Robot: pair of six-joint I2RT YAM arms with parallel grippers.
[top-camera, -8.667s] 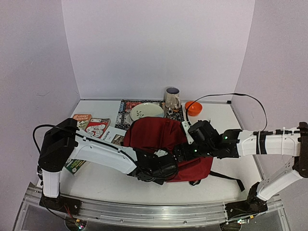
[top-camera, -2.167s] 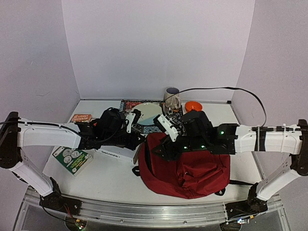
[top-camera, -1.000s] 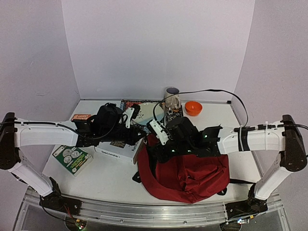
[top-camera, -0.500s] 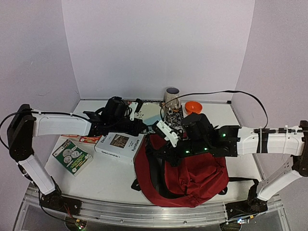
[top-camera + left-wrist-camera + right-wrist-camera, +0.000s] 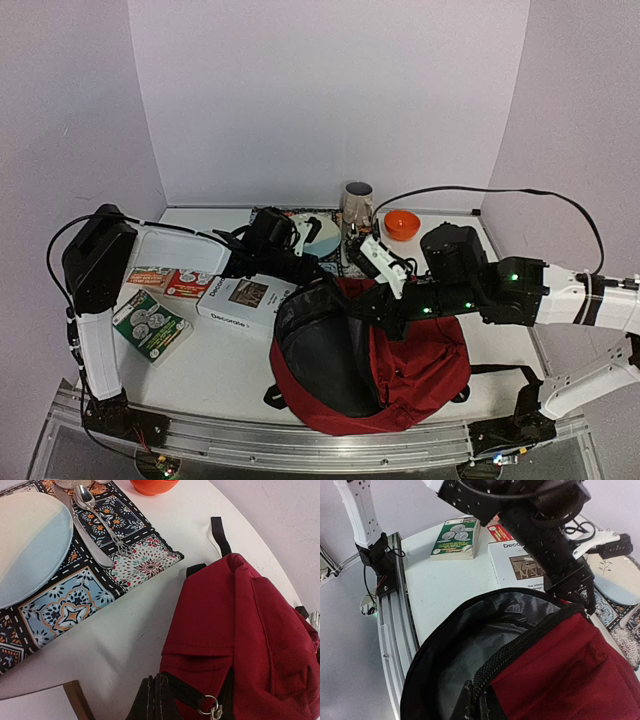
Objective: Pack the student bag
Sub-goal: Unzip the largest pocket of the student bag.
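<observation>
Top external, left gripper (image 5: 316, 277), right gripper (image 5: 377, 305) pinching student bag (image 5: 425, 355) rim

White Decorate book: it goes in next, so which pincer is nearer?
Left. The left pincer pinches the student bag rim beside the book; the right pincer holds the rim farther right.

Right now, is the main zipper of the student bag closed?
No, in the right wrist view the student bag gapes wide open, and its grey lining shows inside the black zipper rim.
</observation>
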